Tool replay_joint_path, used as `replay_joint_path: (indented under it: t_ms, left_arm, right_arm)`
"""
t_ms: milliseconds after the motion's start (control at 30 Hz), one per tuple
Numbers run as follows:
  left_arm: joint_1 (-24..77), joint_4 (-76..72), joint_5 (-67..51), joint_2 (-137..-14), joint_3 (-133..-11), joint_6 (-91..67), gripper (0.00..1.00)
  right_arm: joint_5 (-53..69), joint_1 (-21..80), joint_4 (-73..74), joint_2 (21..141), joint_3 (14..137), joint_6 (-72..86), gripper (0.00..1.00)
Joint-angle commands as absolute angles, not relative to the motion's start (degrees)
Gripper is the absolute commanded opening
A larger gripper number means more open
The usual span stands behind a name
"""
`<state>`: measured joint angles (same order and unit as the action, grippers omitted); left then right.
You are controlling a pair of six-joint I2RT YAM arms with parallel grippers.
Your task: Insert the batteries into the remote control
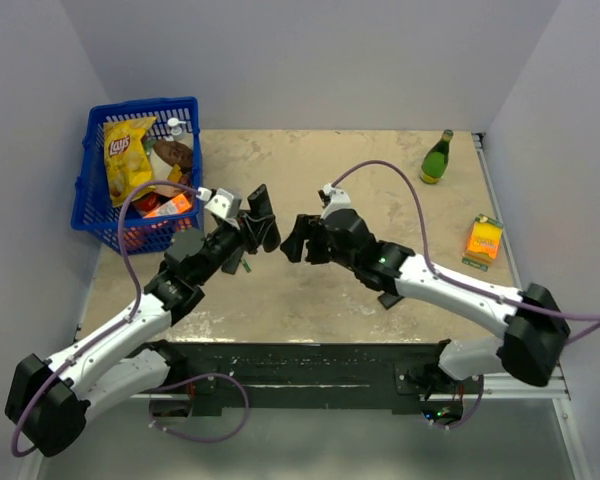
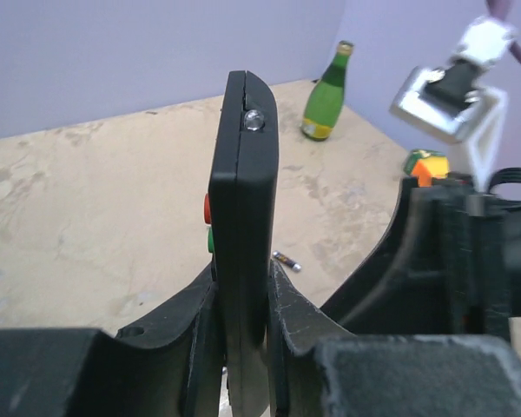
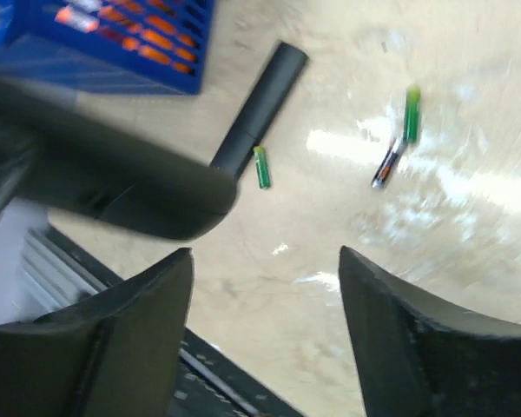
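Left jaws pinch the remote control point(image 2: 243, 217), holding it up on end. Right jaws stand wide, empty. Batteries point(image 3: 260, 167) lie on the desk point(image 3: 469, 226) at 12 o'clock from them. Next, I think, grab one battery gently

My left gripper point(image 2: 243, 287) and right gripper point(image 3: 265, 254) meet above the middle of the table point(image 1: 310, 290).
The remote control point(image 2: 243, 191) stands on end, clamped in my left gripper, with my right gripper just right of it, fingers apart. Three batteries point(image 3: 260, 167) lie on the table beneath: one beside a bar's point(image 3: 262, 104) end, two close together. The basket point(image 1: 90, 215) sits far left, the bottle point(image 1: 437, 157) in the far right corner, and the carton point(image 1: 484, 240) near the right edge.
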<state>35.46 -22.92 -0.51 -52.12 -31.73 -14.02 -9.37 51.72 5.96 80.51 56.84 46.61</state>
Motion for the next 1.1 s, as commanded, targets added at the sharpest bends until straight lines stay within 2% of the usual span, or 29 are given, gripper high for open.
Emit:
replay_joint_path:
  t_ms: [0, 100, 233, 500, 733, 900, 1067]
  left_arm:
    - [33.67, -23.56, -9.39, -53.87, -36.38, -17.84, 0.00]
    - [31.30, -21.46, -15.63, -55.97, -38.75, -19.16, 0.00]
    - [28.66, -19.26, -23.63, -58.79, -42.09, -19.95, 0.00]
    - [27.42, -16.18, -33.13, -61.78, -45.08, -20.65, 0.00]
    - [27.42, -16.96, -37.17, -63.19, -45.53, -23.38, 0.00]
    - [27.42, -18.99, -38.94, -63.54, -44.65, -24.87, 0.00]
    - [27.42, -19.33, -39.11, -64.16, -44.56, -25.22, 0.00]
  right_arm:
    - [-4.06, 53.52, -1.50, 69.19, 53.44, 11.08, 0.78]
    - [-2.99, 56.41, -0.18, 63.56, 51.33, -3.54, 0.86]
    - [-1.33, 57.74, -1.49, 58.37, 47.48, -13.51, 0.98]
    - [8.26, 58.36, -5.44, 54.23, 42.10, -35.67, 0.98]
    - [12.83, 59.15, -7.91, 54.93, 41.39, -39.99, 0.98]
    - [11.69, 60.82, -8.27, 57.56, 42.18, -41.57, 0.98]
    - [8.53, 63.01, -7.03, 60.20, 43.85, -44.29, 0.94]
